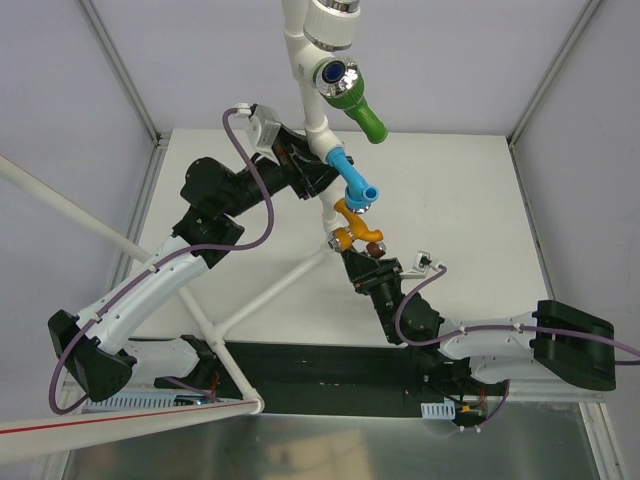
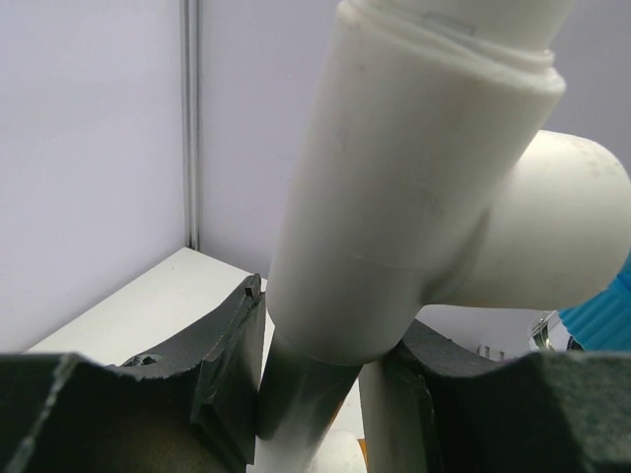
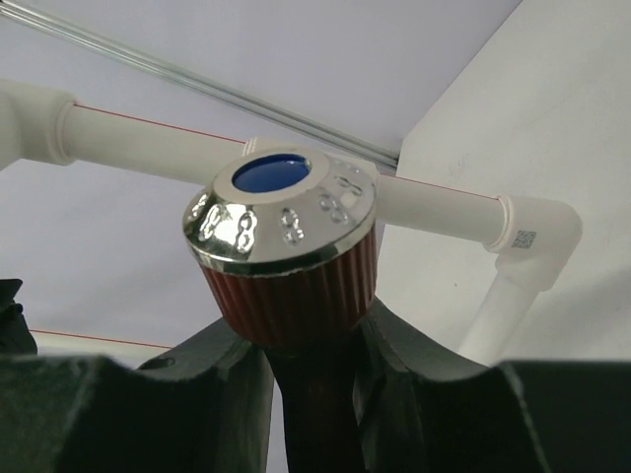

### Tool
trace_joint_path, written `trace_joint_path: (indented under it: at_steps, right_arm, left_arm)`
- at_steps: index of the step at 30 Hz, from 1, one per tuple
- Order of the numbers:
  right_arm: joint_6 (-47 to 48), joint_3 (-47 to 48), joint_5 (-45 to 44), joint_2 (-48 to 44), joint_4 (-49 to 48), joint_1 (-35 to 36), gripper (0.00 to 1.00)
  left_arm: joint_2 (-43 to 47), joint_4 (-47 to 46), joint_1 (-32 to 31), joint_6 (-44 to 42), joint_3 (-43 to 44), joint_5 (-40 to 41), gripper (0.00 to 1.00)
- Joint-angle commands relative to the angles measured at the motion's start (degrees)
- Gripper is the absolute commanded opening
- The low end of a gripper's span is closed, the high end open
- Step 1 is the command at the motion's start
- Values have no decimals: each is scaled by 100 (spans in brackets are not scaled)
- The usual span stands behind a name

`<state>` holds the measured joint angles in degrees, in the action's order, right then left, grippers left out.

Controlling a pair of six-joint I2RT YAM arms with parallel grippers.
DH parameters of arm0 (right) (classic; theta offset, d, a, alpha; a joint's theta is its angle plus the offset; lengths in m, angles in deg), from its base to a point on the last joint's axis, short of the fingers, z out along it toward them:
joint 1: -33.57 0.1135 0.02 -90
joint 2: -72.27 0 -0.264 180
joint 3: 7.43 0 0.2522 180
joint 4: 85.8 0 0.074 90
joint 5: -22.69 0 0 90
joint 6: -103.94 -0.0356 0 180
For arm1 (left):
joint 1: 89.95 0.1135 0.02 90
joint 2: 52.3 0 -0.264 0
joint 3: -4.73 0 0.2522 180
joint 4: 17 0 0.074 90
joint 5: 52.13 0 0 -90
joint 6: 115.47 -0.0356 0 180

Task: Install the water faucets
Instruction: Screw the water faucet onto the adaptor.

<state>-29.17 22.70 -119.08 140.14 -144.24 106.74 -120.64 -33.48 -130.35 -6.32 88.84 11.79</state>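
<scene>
Three faucets sit on the white pipe frame (image 2: 394, 197) in the overhead view: green faucet (image 1: 350, 95) farthest, then blue faucet (image 1: 352, 182), then orange faucet (image 1: 352, 222). My right gripper (image 3: 315, 350) is clenched on the brown faucet (image 3: 281, 261), just near-right of the orange one. Its long axis runs across the fingers, chrome cap tipped back toward my wrist camera, away from the pipe. I can't see its spout or threaded end. My left gripper (image 2: 325, 345) clamps the pipe below a tee.

My worry is that I hold only the narrow neck, so a push could twist it in the pads or knock it against the orange faucet. If the left grip slides, the frame would likely swing off line.
</scene>
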Motion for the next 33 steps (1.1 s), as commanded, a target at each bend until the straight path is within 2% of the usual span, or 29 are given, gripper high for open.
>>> trace_joint_path:
  at_steps: [1, 8, 19, 24, 28, 31, 33]
  right_arm:
    - [-584, 157, -659, -90, -1498, -189, 0]
    - [-1172, 236, -615, -187, -1428, -189, 0]
    - [-2640, -45, -729, -845, -498, -180, 0]
    - [-3509, 16, -782, -1548, 1187, -180, 0]
    - [-3819, 122, -826, -2163, 2463, -189, 0]
    - [-3600, 104, -870, -2524, 2869, -189, 13]
    - [-3407, 69, -879, -2691, 3001, -189, 18]
  left_arm:
    - [532, -1054, -275, 1785, 339, -468, 0]
    - [514, -1010, -275, 1784, 348, -468, 0]
    - [497, -1019, -266, 1732, 251, -441, 0]
    - [462, -1010, -266, 1740, 260, -459, 0]
    - [444, -984, -258, 1723, 243, -459, 0]
    - [418, -984, -266, 1732, 243, -485, 0]
    - [391, -1010, -266, 1767, 243, -503, 0]
